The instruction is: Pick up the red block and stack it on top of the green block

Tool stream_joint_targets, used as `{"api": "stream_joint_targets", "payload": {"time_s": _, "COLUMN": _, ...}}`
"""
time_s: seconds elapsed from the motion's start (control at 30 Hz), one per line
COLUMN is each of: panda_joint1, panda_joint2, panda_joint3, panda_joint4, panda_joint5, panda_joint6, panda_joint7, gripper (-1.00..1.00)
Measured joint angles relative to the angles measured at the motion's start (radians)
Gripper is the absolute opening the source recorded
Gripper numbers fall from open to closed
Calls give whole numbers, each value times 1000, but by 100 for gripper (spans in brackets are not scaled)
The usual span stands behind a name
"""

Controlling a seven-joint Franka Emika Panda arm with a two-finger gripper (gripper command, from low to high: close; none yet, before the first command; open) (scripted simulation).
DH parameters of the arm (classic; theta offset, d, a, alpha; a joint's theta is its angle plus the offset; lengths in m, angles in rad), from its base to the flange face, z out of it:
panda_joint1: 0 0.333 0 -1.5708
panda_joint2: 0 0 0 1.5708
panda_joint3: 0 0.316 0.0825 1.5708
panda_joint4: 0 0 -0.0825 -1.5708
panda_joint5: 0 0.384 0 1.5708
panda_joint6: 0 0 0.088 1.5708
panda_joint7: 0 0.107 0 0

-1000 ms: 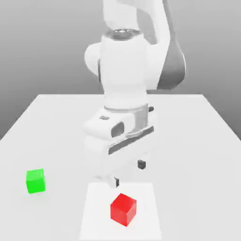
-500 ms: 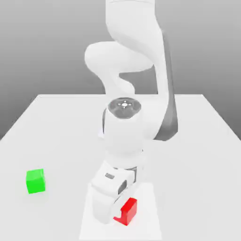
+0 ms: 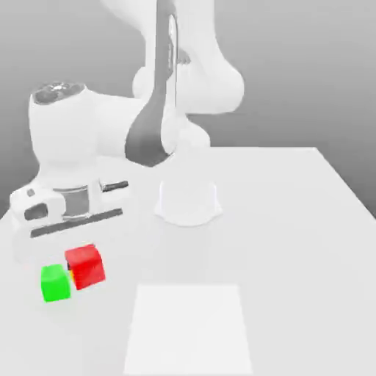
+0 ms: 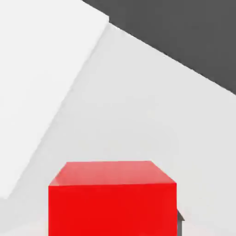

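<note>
Under the gripper [image 3: 81, 253], the red block [image 3: 85, 265] hangs clamped between closed fingers, just beside the green block [image 3: 55, 283] and slightly higher; the carry step is underway, and next comes centring over green before lowering

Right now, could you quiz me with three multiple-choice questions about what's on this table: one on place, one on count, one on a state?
1. Where is the red block?
A. On the pale square patch
B. Beside the green block, on the exterior view's right
C. At the far table edge

2. How many blocks are there?
A. One
B. Two
C. Three

3. What is the tool doing?
A. Shut on the red block
B. Open above the green block
C. Resting on the patch

Answers: 1 B, the red block sits right next to the green one; 2 B, one red, one green; 3 A, the red block hangs directly under the tool.
</note>
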Motion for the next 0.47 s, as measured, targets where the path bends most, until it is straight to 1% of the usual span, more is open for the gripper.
{"api": "stream_joint_targets", "payload": {"time_s": 0.07, "panda_joint1": -59, "panda_joint2": -18, "panda_joint3": -31, "panda_joint4": -13, "panda_joint5": -4, "panda_joint6": -7, "panda_joint7": 12, "gripper": -100}}
{"api": "stream_joint_targets", "payload": {"time_s": 0.13, "panda_joint1": -60, "panda_joint2": 6, "panda_joint3": -36, "panda_joint4": -14, "panda_joint5": 26, "panda_joint6": 17, "panda_joint7": -6, "gripper": -100}}
{"api": "stream_joint_targets", "payload": {"time_s": 0.27, "panda_joint1": -58, "panda_joint2": 93, "panda_joint3": -16, "panda_joint4": -9, "panda_joint5": 125, "panda_joint6": 93, "panda_joint7": -76, "gripper": -100}}
{"api": "stream_joint_targets", "payload": {"time_s": 0.37, "panda_joint1": -85, "panda_joint2": 168, "panda_joint3": 26, "panda_joint4": -7, "panda_joint5": 209, "panda_joint6": 157, "panda_joint7": -136, "gripper": -100}}
{"api": "stream_joint_targets", "payload": {"time_s": 0.4, "panda_joint1": -95, "panda_joint2": 192, "panda_joint3": 42, "panda_joint4": -6, "panda_joint5": 237, "panda_joint6": 177, "panda_joint7": -156, "gripper": 100}}
{"api": "stream_joint_targets", "payload": {"time_s": 0.47, "panda_joint1": -95, "panda_joint2": 192, "panda_joint3": 42, "panda_joint4": -6, "panda_joint5": 237, "panda_joint6": 177, "panda_joint7": -156, "gripper": 100}}
